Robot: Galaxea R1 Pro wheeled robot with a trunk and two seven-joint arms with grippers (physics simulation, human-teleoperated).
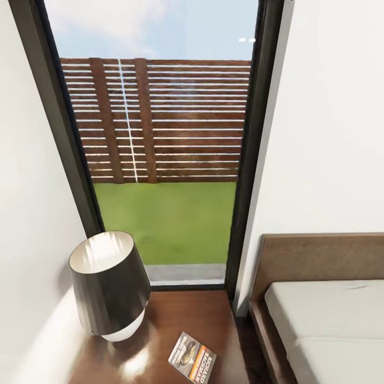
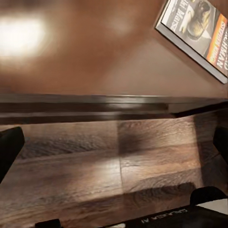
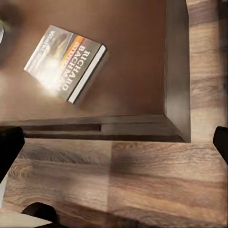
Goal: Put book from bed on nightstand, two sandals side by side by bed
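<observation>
The book lay flat on the nightstand worktop near its front edge, well clear of both tools, which hung over the floor in front. Its dark cover carried an orange band and white lettering. A lamp stood beside it, the bed to the right. Each tool's fingers sat wide apart, probably open and empty.

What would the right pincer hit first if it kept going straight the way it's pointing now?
Most likely the front edge of the nightstand, since the right wrist view centres there. The book lies on the nightstand top, off that line. Depth is hard to judge.
</observation>
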